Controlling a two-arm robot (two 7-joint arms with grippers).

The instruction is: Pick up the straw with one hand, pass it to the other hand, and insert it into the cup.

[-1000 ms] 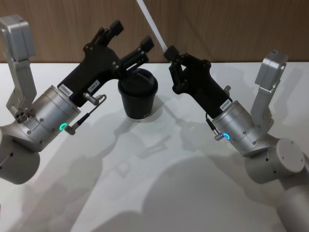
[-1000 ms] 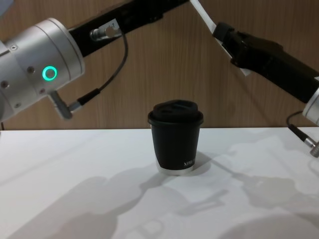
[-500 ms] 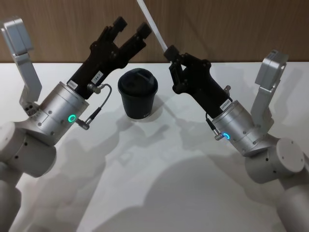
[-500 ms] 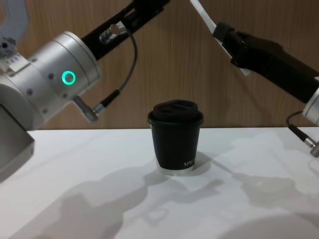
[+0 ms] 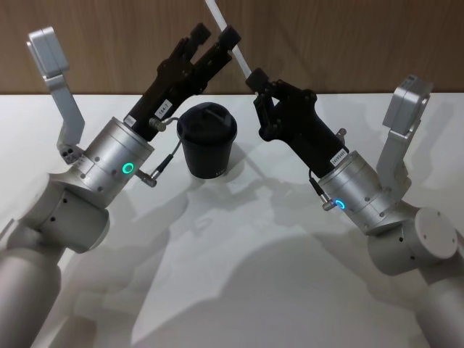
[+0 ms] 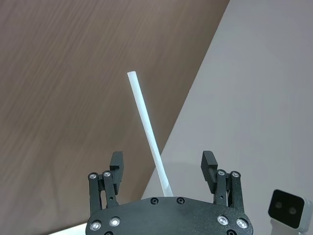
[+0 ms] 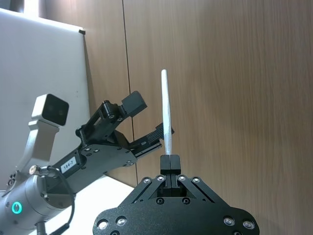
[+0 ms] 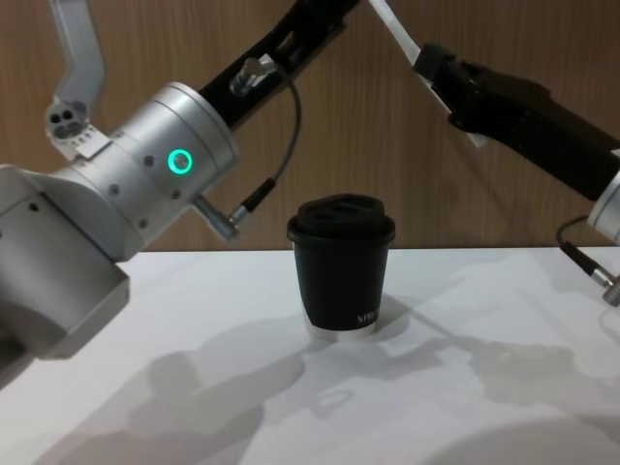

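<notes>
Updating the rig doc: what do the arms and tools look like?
Both arms: silver cylindrical wrists, glowing ring (left green, right blue), thin grey cable. Left tool and right tool: black, two-finger, small white label near the base.

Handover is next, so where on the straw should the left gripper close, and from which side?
Grip the straw on its bare shaft a little above the right gripper, which pinches its lower end. Come in square to its length: the left gripper, open, appears to straddle that thin, straight shaft.

White table (soft shadows across it) before a brown wood-panelled wall
</notes>
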